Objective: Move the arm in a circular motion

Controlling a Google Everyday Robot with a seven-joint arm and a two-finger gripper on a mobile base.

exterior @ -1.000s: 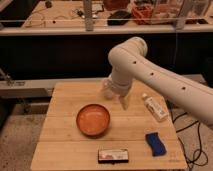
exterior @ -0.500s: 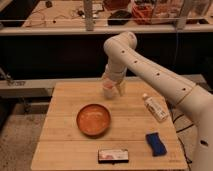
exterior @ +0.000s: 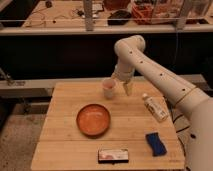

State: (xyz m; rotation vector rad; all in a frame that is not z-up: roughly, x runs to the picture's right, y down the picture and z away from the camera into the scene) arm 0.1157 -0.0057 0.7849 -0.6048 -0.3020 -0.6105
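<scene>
The white glossy arm (exterior: pixel 160 75) reaches in from the lower right, up to a bulbous joint (exterior: pixel 129 50) over the far side of the wooden table (exterior: pixel 60 135), then bends down. Its gripper (exterior: pixel 126 88) hangs at the tapering tip well above the tabletop, right beside a small white-and-pink cup (exterior: pixel 108 88). The gripper holds nothing that I can see.
An orange bowl (exterior: pixel 93 119) sits mid-table. A white bottle (exterior: pixel 154 107) lies at the right edge, a blue sponge (exterior: pixel 156 143) at the front right, and a flat dark packet (exterior: pixel 113 155) at the front edge. Cluttered shelves stand behind the table.
The arm's upper joint has swung back, and the gripper tip has moved back and a little down. Objects have not moved.
</scene>
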